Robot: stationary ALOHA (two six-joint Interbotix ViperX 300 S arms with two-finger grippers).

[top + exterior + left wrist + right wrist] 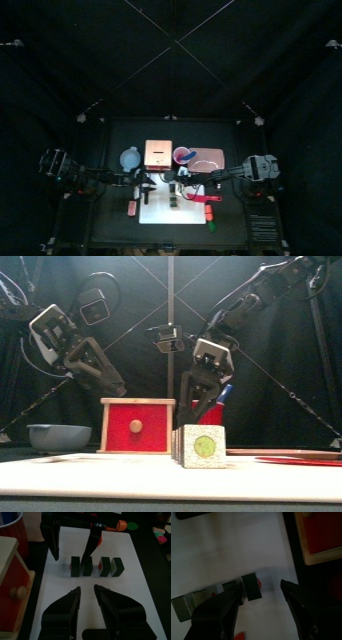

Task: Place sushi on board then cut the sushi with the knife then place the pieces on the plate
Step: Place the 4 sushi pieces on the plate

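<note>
The sushi roll (201, 446) stands on the white cutting board (167, 215). In the left wrist view its dark blocks (81, 566) lie in a row as two pairs, with a gap before the other pair (111, 566). My right gripper (261, 594) is open and low over the board, with one end block (251, 586) between its jaws and untouched. Seen from the front, the right gripper (201, 384) hangs just above the roll. My left gripper (87, 594) is open over the board, short of the row and holding nothing.
The wooden box (138, 426) with the red drawer front stands behind the board, with the blue-grey bowl (60, 436) to its left. The red cup (211, 413) holds a blue knife (222, 393). The pink tray (301, 459) lies at the right. A red toy (203, 198) lies on the board.
</note>
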